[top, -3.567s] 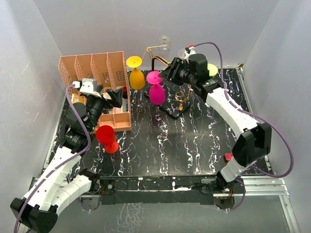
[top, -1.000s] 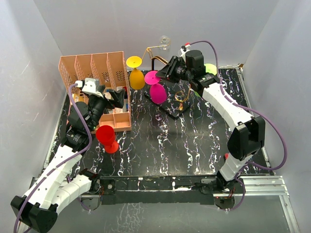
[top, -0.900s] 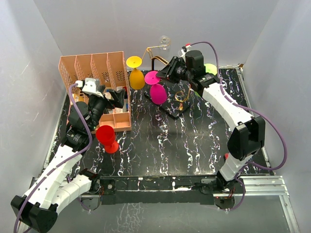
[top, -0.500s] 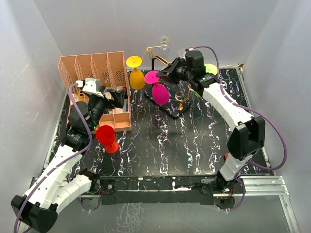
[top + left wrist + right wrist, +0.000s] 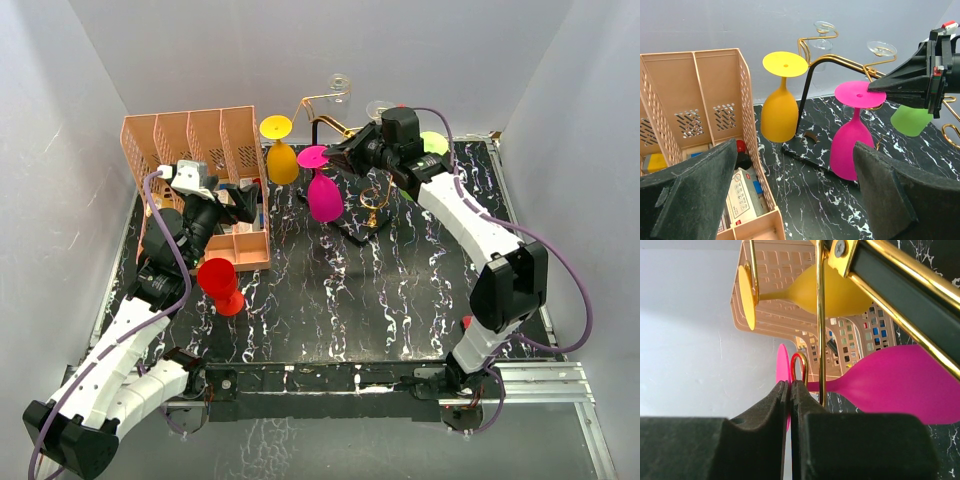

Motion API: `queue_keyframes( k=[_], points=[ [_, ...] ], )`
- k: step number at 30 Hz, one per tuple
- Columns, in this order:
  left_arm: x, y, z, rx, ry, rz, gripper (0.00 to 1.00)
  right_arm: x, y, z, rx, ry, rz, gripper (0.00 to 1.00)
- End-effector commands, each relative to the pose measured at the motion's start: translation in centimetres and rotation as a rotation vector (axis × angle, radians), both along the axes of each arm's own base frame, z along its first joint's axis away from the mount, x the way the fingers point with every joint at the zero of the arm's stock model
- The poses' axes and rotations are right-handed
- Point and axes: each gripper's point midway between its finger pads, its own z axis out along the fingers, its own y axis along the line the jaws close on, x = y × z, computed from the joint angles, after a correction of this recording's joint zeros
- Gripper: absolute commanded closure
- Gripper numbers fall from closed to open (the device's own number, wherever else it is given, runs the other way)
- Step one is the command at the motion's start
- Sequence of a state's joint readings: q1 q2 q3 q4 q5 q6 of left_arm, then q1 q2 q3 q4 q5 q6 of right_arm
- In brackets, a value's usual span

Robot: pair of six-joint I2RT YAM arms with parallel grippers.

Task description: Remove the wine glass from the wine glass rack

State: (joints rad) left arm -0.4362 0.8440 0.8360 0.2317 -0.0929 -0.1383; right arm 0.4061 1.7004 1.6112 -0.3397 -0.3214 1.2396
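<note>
**Magenta wine glass** [image 5: 322, 190]: hangs bowl-down, foot uppermost, at a gold arm of the wine glass rack [image 5: 318, 99], its stem just beside the wire.

**Right gripper** [image 5: 342, 150]: pinched tight on the rim of the glass's foot.

**Left gripper** [image 5: 243, 193]: spread wide and holding nothing, well apart from the rack by the peach file organiser [image 5: 190, 140].

**Status:** the grasp is made. The glass apparently has not yet been drawn clear.
</note>
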Motion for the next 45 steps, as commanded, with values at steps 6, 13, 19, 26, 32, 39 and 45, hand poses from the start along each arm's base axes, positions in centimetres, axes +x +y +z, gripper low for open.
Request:
queue_keyframes(
  k=[6, 13, 19, 26, 32, 39, 45],
  points=[
    [-0.2, -0.3, 1.1, -0.009, -0.034, -0.016, 0.03, -1.2, -2.3, 5.1, 0.042, -0.083, -0.082, 0.92],
    [-0.2, -0.3, 1.2, -0.008, -0.032, -0.016, 0.03, -0.5, -4.1, 5.1, 0.038, -0.078, -0.130, 0.92],
    [-0.2, -0.3, 1.2, -0.006, -0.030, -0.016, 0.03, 1.3, -4.5, 5.3, 0.026, -0.113, -0.165, 0.92],
    [0.0, -0.4, 1.0, -0.001, -0.023, -0.015, 0.03, 3.1, -2.9, 5.7, 0.030, -0.133, -0.104, 0.92],
    [0.0, -0.4, 1.0, 0.002, -0.022, -0.014, 0.03, 4.5, -2.0, 5.1, 0.018, -0.137, -0.103, 0.92],
    [0.1, -0.3, 0.9, 0.004, -0.019, -0.011, 0.03, 4.1, 0.7, 6.3, 0.033, -0.159, -0.016, 0.92],
    [0.2, -0.2, 0.7, 0.001, -0.009, -0.004, 0.03, 2.6, 3.0, 7.0, 0.072, -0.172, 0.054, 0.92]
  ],
)
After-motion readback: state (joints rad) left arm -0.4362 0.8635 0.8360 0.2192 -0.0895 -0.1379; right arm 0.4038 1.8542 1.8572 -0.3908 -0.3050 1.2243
